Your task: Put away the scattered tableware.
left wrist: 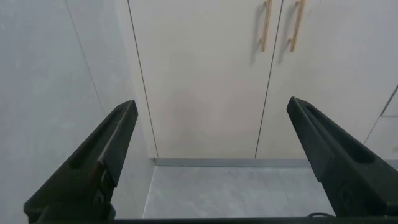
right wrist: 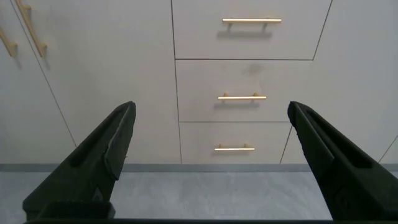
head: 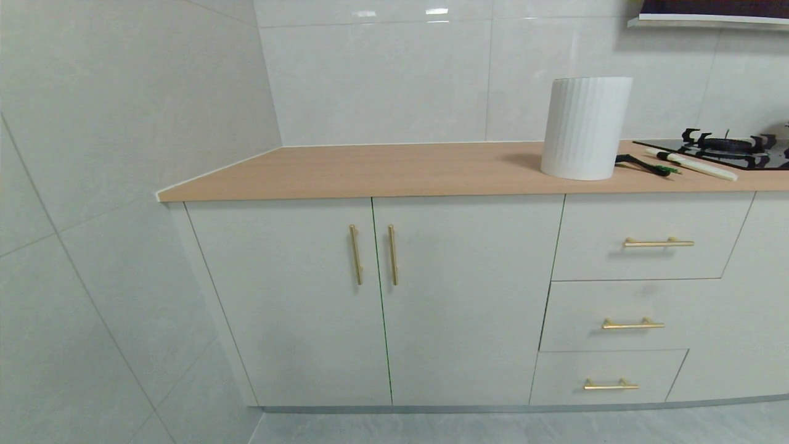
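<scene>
Head view, utensils on counter, right gripper lower, facing drawers

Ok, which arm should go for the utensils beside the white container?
Right, probably. The utensils lie at the right of the counter past the white container, above the drawers that the right gripper faces. The left gripper faces the double doors, farther off. Both grippers' jaws are open.

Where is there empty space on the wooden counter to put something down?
The countertop is bare from the wall on the left all the way to the white ribbed holder. It gets crowded right of the holder: a black-handled utensil and a white utensil lie there, by the stove.
</scene>
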